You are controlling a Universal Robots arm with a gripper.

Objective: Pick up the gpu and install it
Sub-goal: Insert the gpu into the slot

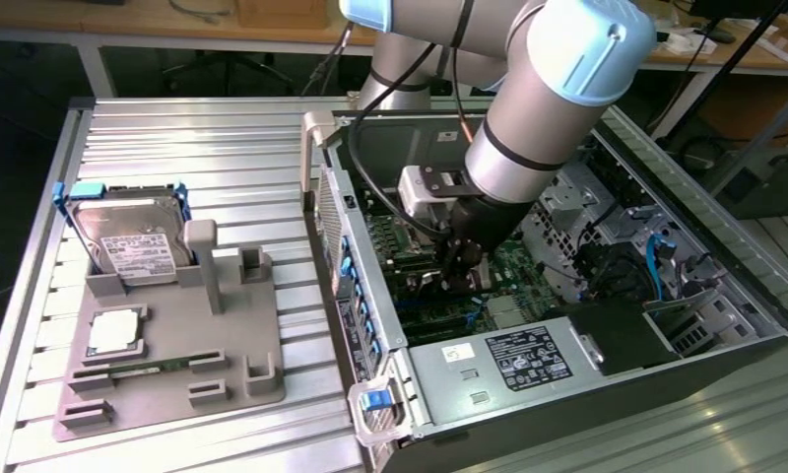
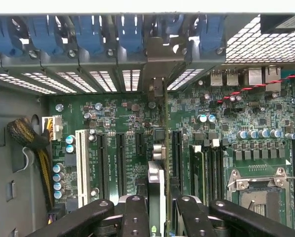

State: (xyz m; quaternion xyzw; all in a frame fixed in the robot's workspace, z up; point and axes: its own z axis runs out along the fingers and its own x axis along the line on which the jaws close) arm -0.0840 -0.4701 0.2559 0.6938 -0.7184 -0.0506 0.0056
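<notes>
Gpu (image 2: 162,148) stood edge-on at the wrist view's centre, pinched between the gripper (image 2: 160,210) fingers (image 2: 135,217), its bracket reaching up to the rear slot openings. By my judgement it was picked up and nearly seated in a motherboard (image 2: 221,143) slot; release was left. At the exterior view's centre the gripper (image 1: 463,271) reached inside the case (image 1: 499,365); at left sat the tray (image 1: 170,394) with the hard drive (image 1: 131,241).

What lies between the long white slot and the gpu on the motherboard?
In the wrist view, empty black slots lie side by side on the motherboard between the white slot and the gpu, which the gripper holds edge-on.
</notes>
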